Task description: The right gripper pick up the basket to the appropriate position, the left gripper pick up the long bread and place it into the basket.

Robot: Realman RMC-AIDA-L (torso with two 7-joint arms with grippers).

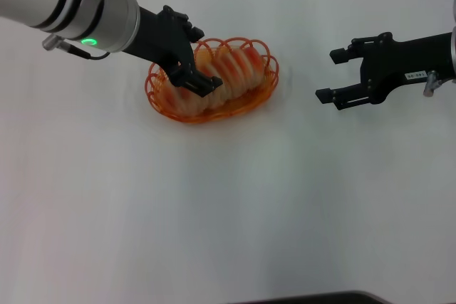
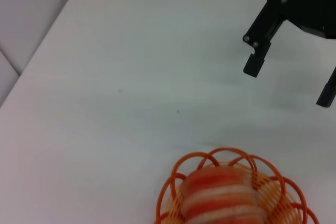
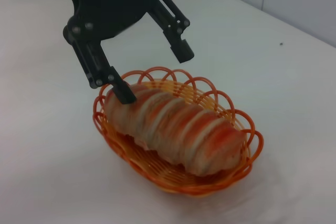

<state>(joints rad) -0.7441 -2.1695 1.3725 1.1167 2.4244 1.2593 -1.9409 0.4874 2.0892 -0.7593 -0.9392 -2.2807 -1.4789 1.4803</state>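
The orange wire basket [image 1: 187,114] stands on the white table, left of centre. Inside it lies the long bread [image 1: 234,70], cream with orange-red stripes, filling it end to end. My left gripper [image 1: 201,60] hovers over the bread's left end with its fingers spread. The right wrist view shows that gripper [image 3: 154,73] open, one fingertip [image 3: 125,94] at the end of the bread [image 3: 178,129] and the other raised above the basket [image 3: 173,179]. To the right of the basket, well apart from it, my right gripper [image 1: 328,75] is open and holds nothing.
Bare white table surrounds the basket on all sides. The left wrist view shows the bread's end [image 2: 220,198] in the basket's looped rim [image 2: 169,186], the right gripper [image 2: 288,83] beyond, and the table's edge [image 2: 47,40] against a grey wall.
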